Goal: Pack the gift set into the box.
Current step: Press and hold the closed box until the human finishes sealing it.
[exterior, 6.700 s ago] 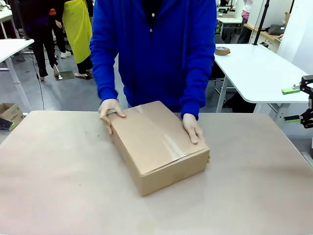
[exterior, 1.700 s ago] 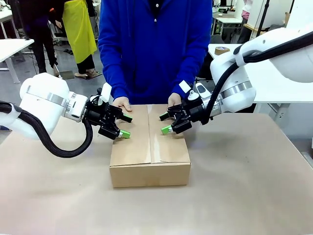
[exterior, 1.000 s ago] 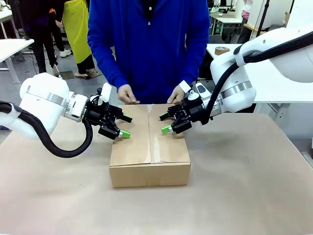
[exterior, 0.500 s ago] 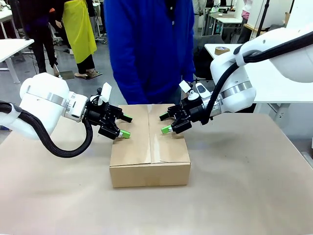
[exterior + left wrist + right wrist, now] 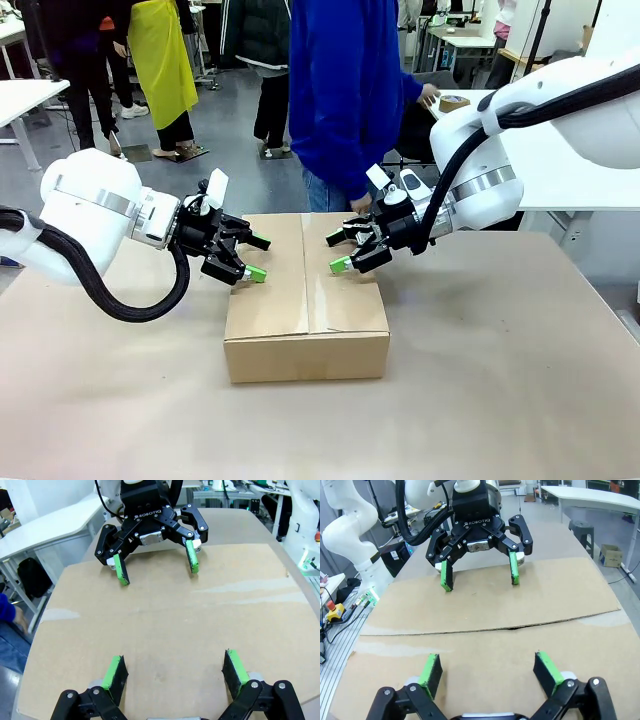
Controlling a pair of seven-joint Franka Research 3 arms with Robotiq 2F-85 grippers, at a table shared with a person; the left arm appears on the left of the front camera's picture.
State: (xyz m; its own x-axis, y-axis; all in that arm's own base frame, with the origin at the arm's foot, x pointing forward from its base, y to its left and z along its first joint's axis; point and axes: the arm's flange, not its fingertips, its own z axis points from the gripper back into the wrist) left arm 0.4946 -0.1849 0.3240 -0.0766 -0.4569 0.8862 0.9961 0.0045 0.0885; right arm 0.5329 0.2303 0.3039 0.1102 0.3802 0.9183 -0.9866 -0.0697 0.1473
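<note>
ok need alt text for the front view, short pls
Two white robot arms hold their open grippers, the left gripper and the right gripper, just above the closed brown cardboard box on a paper-covered table. Behind it stands a person in a blue top.

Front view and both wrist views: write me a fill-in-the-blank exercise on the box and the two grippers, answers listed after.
1. The top flaps of the box are ____.
2. The left gripper and the right gripper both have their jaws ____.
3. Each gripper holds ____.
4. The pads on the fingers are coloured ____.

Missing words: closed; open; nothing; green
</note>
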